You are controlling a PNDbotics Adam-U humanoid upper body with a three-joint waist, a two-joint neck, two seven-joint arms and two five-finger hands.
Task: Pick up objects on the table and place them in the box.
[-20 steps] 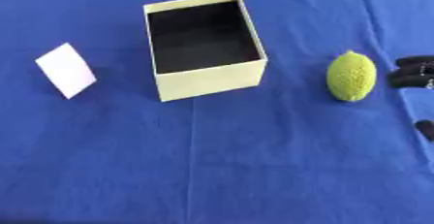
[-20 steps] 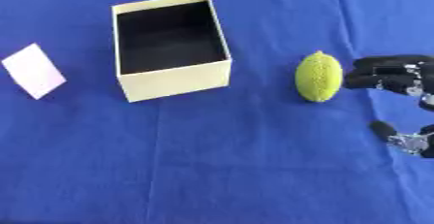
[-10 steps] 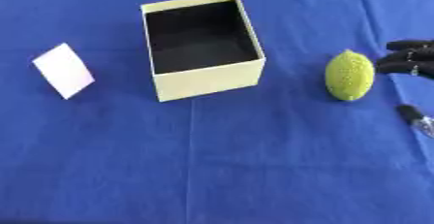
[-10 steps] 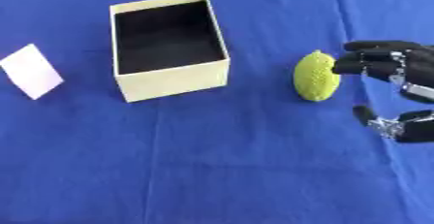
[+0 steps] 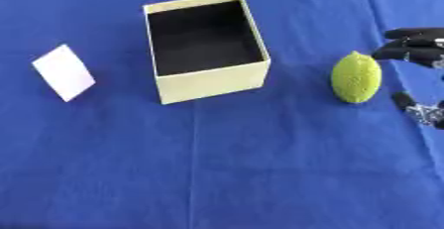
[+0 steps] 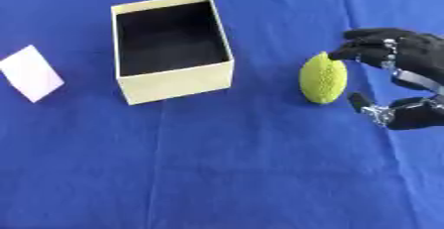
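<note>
Blue-covered table (image 5: 225, 173). Open pale-yellow box (image 6: 176, 81) sits upper centre, dark interior, nothing visible inside. Green bumpy oval object (image 6: 323, 79) stands on the cloth at 3 o'clock from the box, well apart from it. Right hand (image 6: 408, 54) is at 3 o'clock of the green object, fingers (image 6: 360, 49) curved and spread above its top, thumb lower, gripping nothing; contact cannot be told. White flat card (image 5: 64, 72) lies at 9 o'clock from the box.
</note>
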